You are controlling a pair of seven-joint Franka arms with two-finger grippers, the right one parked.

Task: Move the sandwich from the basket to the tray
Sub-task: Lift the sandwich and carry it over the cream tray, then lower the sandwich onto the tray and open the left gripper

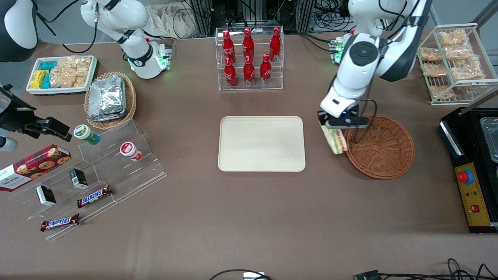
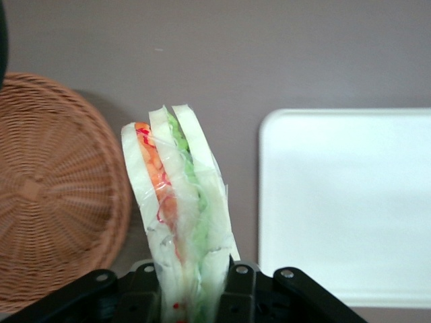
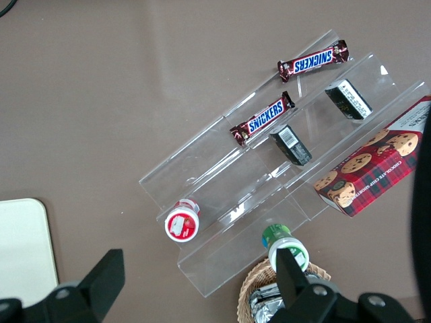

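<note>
We see the gripper (image 1: 334, 130) clamped on the sandwich (image 1: 335, 140), lifted clear. It hangs between basket (image 1: 383, 149) and tray (image 1: 261, 144), mid-desk.

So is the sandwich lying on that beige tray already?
No, the end effector holds the sandwich above bare table, between basket and tray.

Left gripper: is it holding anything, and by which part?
The gripper holds the sandwich by one end, raised between the basket and the tray.
</note>
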